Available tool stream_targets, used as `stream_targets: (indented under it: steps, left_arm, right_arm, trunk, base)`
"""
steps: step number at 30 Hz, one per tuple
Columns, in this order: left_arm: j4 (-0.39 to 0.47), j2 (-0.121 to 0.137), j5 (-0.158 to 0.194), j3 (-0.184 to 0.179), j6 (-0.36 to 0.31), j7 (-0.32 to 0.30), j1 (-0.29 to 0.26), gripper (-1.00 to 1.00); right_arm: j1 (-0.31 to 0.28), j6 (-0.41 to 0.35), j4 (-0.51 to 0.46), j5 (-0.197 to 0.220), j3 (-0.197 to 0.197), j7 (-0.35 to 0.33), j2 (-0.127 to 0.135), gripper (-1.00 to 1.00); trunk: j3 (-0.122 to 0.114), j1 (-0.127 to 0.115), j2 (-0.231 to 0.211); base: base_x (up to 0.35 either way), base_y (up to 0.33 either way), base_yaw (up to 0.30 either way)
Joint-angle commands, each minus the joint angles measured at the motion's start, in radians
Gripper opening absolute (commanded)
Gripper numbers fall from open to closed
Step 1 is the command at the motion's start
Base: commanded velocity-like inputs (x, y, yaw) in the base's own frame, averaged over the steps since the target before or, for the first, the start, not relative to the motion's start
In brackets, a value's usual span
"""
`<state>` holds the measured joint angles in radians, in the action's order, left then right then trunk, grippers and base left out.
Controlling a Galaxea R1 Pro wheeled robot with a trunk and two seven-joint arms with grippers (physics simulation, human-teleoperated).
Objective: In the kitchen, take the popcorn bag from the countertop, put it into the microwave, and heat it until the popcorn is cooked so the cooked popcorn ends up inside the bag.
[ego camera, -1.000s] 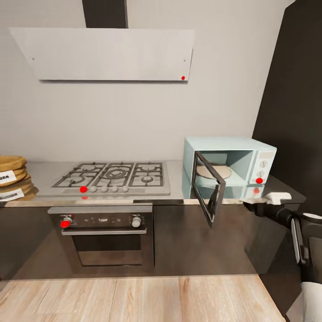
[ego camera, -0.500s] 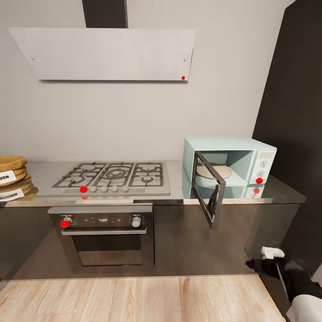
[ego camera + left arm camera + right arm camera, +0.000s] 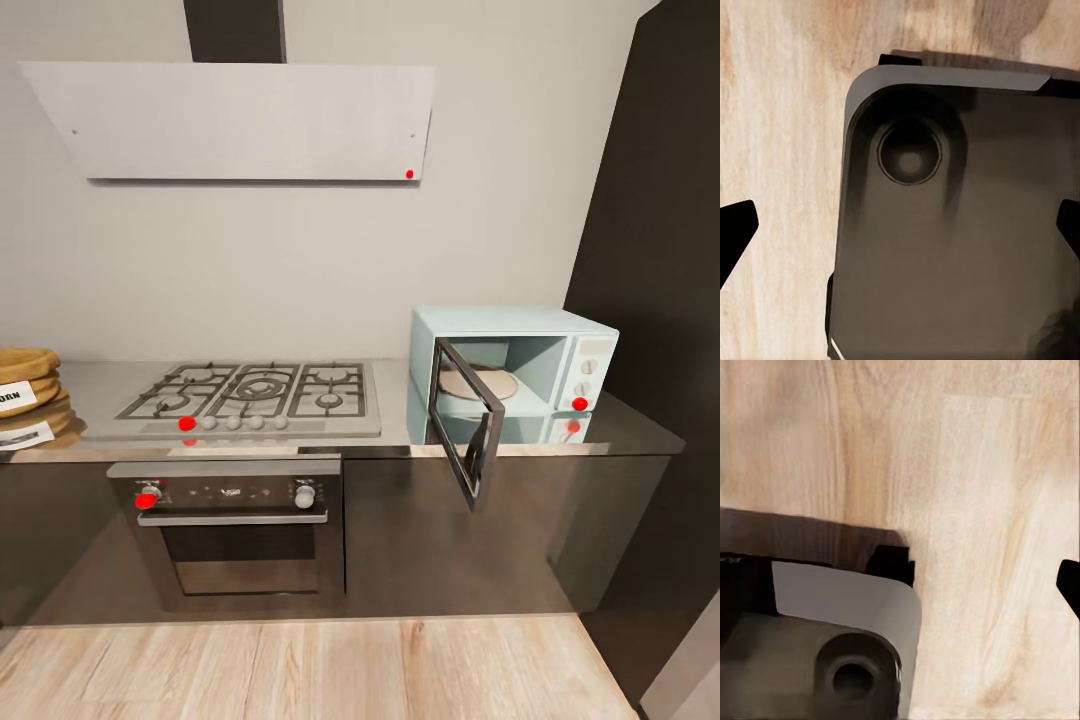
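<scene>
The tan popcorn bag [image 3: 24,380] with its white label stands on the grey countertop [image 3: 392,405] at the far left, cut off by the picture's edge. At the right end sits the mint-blue microwave [image 3: 560,345]; its dark glass door [image 3: 466,420] hangs open toward me and a round plate [image 3: 480,383] lies inside. My left gripper [image 3: 900,229] is open above the wooden floor and my own dark base [image 3: 960,225]. In the right wrist view, my right gripper [image 3: 900,585] also points at the floor, one fingertip [image 3: 1069,582] showing wide at the edge, nothing held.
A gas hob [image 3: 248,395] with grey grates fills the counter's middle, above a built-in oven [image 3: 235,525]. A white hood [image 3: 240,120] hangs on the wall. A tall dark cabinet [image 3: 660,250] stands right of the microwave. Wooden floor [image 3: 300,665] runs along the cabinets.
My right arm has dropped from counter height beside the microwave, down past the cabinet front, and out of the head view. The microwave, the bag and the camera have not moved.
</scene>
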<state>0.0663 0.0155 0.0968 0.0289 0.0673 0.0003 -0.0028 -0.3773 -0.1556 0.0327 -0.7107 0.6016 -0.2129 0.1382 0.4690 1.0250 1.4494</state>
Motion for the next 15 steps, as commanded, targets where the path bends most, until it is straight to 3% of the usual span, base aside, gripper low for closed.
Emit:
stream_targets:
  steps: [1,4,7,15]
  left_arm:
    - [0.0,0.0,0.009,0.002,0.002,0.0,0.0,1.0]
    - [0.0,0.0,0.009,0.002,0.002,0.0,0.0,1.0]
    - [0.0,0.0,0.009,0.002,0.002,0.0,0.0,1.0]
    - [-0.002,0.0,0.01,0.002,0.002,0.001,0.0,1.0]
  right_arm:
    - [0.026,0.047,-0.003,-0.007,0.009,0.013,-0.018,1.0]
    - [0.078,0.136,-0.001,-0.005,0.009,0.082,-0.038,1.0]
    - [0.167,0.259,0.0,-0.006,0.01,0.193,-0.063,1.0]
    - [0.192,0.271,0.001,0.003,0.013,0.232,-0.088,1.0]
  trunk:
    - [0.001,0.0,0.0]
    - [0.001,0.0,0.0]
    - [0.001,0.0,0.0]
    - [0.0,0.0,0.0]
  base:
    - [0.0,0.0,0.0]
    - [0.0,0.0,0.0]
    - [0.0,0.0,0.0]
    - [0.0,0.0,0.023]
